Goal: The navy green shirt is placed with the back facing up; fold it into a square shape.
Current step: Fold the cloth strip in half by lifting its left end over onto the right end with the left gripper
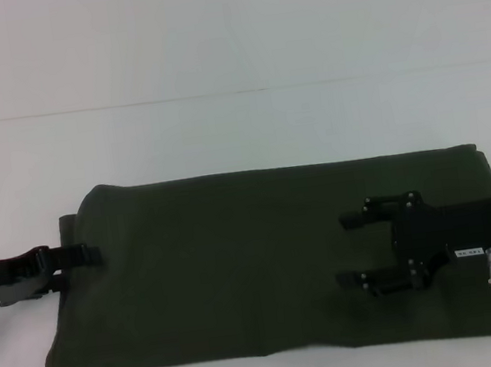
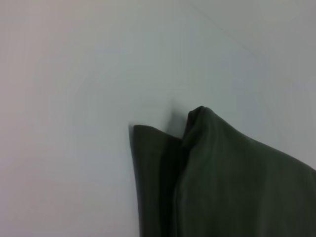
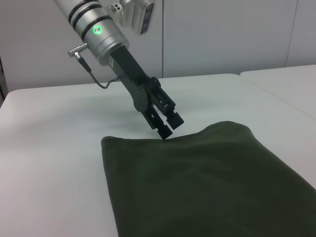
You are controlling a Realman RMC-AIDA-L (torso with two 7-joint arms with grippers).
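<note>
The navy green shirt (image 1: pixel 238 266) lies folded — a wide band on the white surface (image 1: pixel 221 132). The left end effector (image 1: pixel 79 257) pinches its left edge. The right end effector (image 1: pixel 363 249) hovers released over the right part.

White table (image 1: pixel 221 132), navy green shirt (image 1: pixel 238 266) lying flat on it, folded into a long band

Black left claw (image 3: pixel 165 123) on a silver wrist with black bands and a green light.

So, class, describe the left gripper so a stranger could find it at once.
Start at the white table, then the navy green shirt folded into a long dark band across it. The left gripper is the slim black one at the band's left end, touching the cloth edge, unlike the right gripper, open over the cloth.
</note>
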